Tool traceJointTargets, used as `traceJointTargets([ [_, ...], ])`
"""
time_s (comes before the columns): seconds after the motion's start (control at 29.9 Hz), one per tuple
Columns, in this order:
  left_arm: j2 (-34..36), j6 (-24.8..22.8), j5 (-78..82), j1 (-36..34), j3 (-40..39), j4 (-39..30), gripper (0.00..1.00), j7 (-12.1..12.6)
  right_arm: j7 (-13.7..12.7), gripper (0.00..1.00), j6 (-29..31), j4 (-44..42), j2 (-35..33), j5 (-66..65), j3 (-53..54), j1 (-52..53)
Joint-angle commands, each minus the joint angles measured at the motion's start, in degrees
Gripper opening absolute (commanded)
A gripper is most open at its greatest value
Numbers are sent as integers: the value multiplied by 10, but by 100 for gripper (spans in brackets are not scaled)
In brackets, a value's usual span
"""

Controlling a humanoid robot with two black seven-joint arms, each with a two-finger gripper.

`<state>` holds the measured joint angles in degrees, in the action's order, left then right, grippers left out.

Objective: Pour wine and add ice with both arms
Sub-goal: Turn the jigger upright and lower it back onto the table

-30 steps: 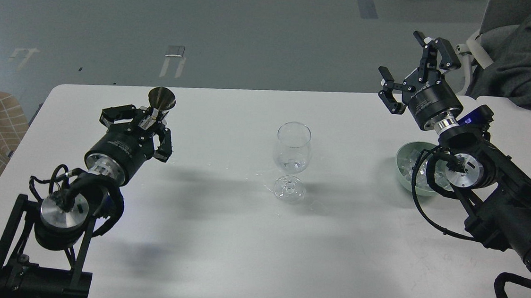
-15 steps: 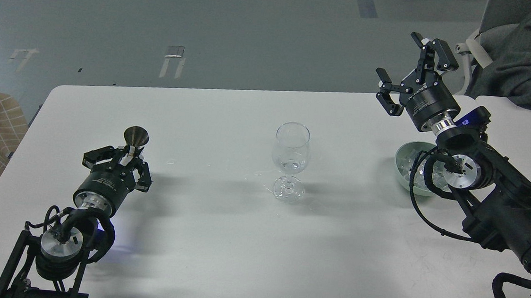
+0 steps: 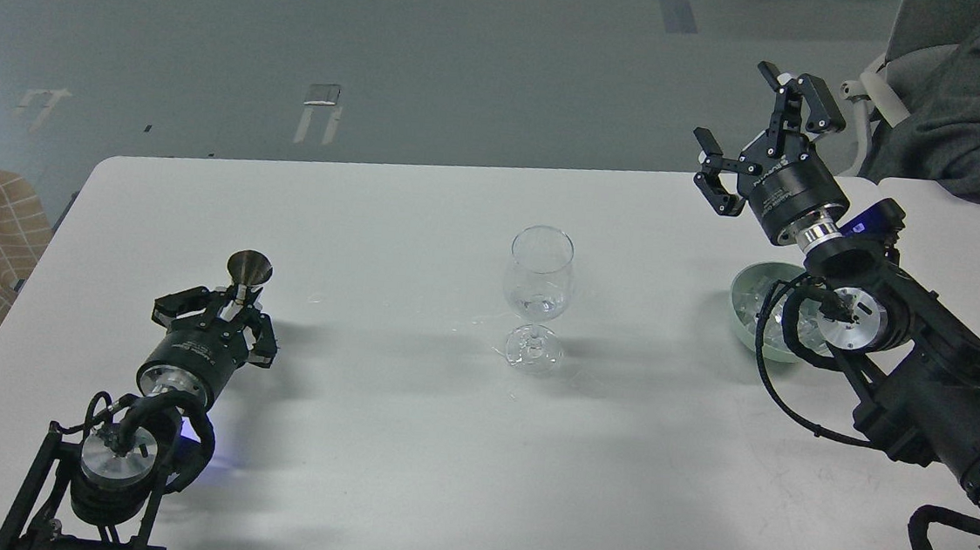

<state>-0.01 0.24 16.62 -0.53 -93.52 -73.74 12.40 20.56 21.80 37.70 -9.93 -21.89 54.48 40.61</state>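
On the counter (image 3: 407, 443): wine glass (image 3: 539, 288) mid-counter for both arms' reach; our left end effector (image 3: 220, 311) clamps a metal jigger (image 3: 247, 278) upright near the left edge; right end effector (image 3: 760, 126) spread empty beyond the ice (image 3: 755, 300) bowl (image 3: 745, 317) toward the right edge.

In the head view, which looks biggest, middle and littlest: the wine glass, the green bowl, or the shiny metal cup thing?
1. wine glass, the tallest and biggest.
2. green bowl, though the right arm hides part of it, so its place is unsure.
3. metal cup, held in the left gripper, the smallest.
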Motion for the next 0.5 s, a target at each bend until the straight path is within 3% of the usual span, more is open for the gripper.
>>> traceJointTargets([
  [0.0, 0, 1, 0, 0, -1, 0, 24, 0, 0, 100, -1, 0, 0, 0, 0, 0],
  [0.47, 0, 3, 0, -3, -2, 1, 36, 0, 0, 100, -1, 0, 0, 0, 0, 0],
])
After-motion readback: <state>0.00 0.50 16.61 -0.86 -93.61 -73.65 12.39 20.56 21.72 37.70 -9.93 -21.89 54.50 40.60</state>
